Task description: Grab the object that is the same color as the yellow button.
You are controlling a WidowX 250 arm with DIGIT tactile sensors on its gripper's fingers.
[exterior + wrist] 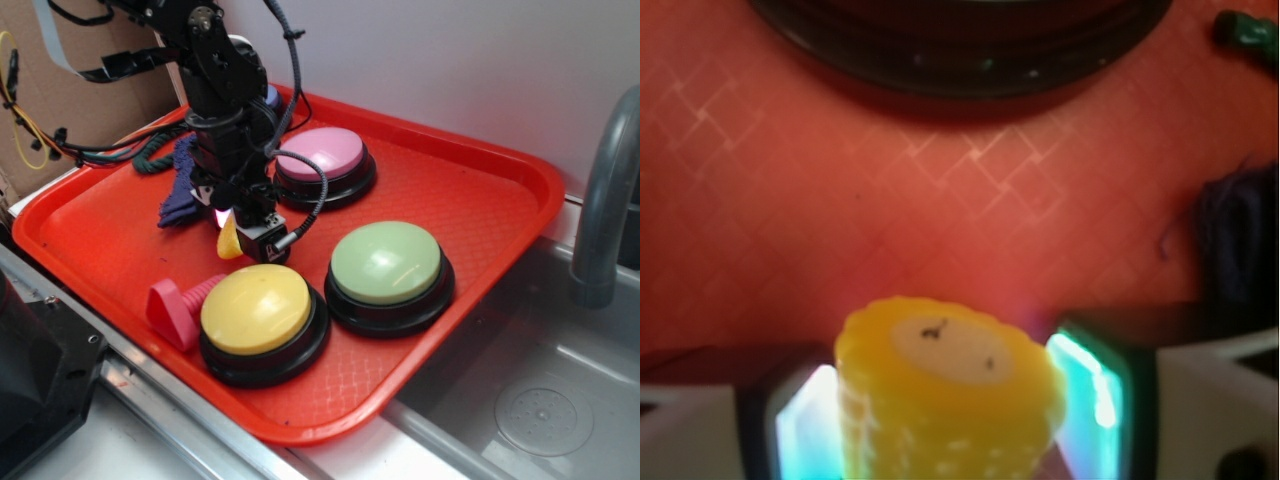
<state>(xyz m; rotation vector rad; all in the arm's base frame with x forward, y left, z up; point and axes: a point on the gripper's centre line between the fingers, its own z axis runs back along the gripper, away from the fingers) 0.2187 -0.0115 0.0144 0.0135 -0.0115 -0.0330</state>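
The object, a small yellow ribbed corn-cob piece (pixel 229 241), sits between the fingers of my gripper (pixel 236 228), just behind the yellow button (pixel 257 308) on the red tray (pixel 480 190). In the wrist view the corn piece (pixel 950 390) fills the gap of the gripper (pixel 952 405), its pale cut end facing the camera. Both glowing pads (pixel 1095 385) press against its sides. The gripper is shut on it. Whether the piece rests on the tray (pixel 840 200) or hangs just above it is unclear.
A green button (pixel 387 262) and a pink button (pixel 320 155) stand to the right and behind. A pink toy (pixel 175 308) lies left of the yellow button. A purple cloth (pixel 180 190) (pixel 1240 240) lies beside the gripper. A steel sink (pixel 540 400) with a faucet (pixel 600 200) borders the tray.
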